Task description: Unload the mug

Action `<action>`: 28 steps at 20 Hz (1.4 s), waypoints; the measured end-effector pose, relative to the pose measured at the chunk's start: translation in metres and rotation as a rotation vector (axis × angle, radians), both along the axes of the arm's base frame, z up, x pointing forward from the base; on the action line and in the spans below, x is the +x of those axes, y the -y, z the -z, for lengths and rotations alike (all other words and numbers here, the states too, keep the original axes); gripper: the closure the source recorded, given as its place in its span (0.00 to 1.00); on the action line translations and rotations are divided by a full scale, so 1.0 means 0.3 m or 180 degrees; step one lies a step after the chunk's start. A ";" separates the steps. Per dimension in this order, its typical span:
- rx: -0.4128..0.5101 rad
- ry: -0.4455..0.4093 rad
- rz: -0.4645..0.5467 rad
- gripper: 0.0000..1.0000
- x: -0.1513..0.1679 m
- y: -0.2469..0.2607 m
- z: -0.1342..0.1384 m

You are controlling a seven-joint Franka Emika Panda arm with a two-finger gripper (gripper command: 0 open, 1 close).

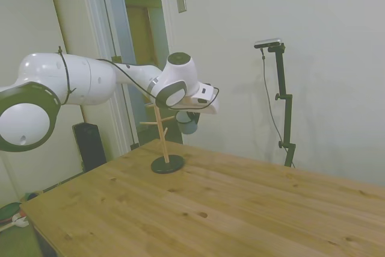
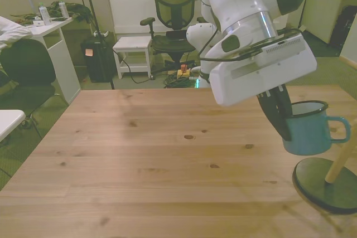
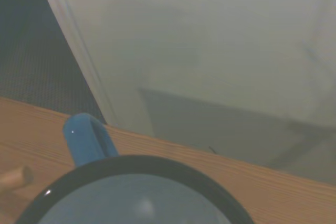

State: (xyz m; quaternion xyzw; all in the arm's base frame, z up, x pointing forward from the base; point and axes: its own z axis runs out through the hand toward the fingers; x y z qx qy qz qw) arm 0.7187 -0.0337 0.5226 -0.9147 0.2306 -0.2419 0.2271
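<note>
— Between the fingertips of the gripper [image 2: 284, 124], is that where the mug [image 2: 308, 130] sits?

— Yes. The dark fingers are pinched on the mug's rim wall, on the side facing the front view's left, so the cup hangs just below and beside the hand, off the table [image 2: 139, 160].

— Which way is it standing?

— Roughly upright, mouth up. Its handle [image 2: 339, 129] sticks out on the far side from the fingers, toward the peg stand [image 1: 163, 142].

— Is it clear of the stand?

— From the side view the mug [image 1: 187, 123] sits past the pegs, on the side away from the arm, with a gap to the upright post. In the front view the handle comes very near a slanted peg [image 2: 341, 163], and I cannot tell whether they touch. A peg tip [image 3: 16, 178] also shows close beside the handle [image 3: 86, 142] in the wrist view.

— So what does the next move hinge on?

— My judgement: the stand lies on the handle side, so the hand should carry the mug away from it, then lower it to bare wood.
</note>
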 end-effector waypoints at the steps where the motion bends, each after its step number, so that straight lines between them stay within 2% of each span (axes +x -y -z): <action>1: 0.0001 -0.0022 0.0014 1.00 -0.003 0.014 0.006; 6: -0.0002 -0.0166 0.0021 1.00 -0.064 0.050 0.055; 12: -0.0058 -0.0343 -0.0031 1.00 -0.207 0.085 0.103; 17: -0.0073 -0.0609 -0.0095 1.00 -0.316 0.106 0.172; 28: -0.0291 -0.1071 -0.0126 1.00 -0.395 0.122 0.330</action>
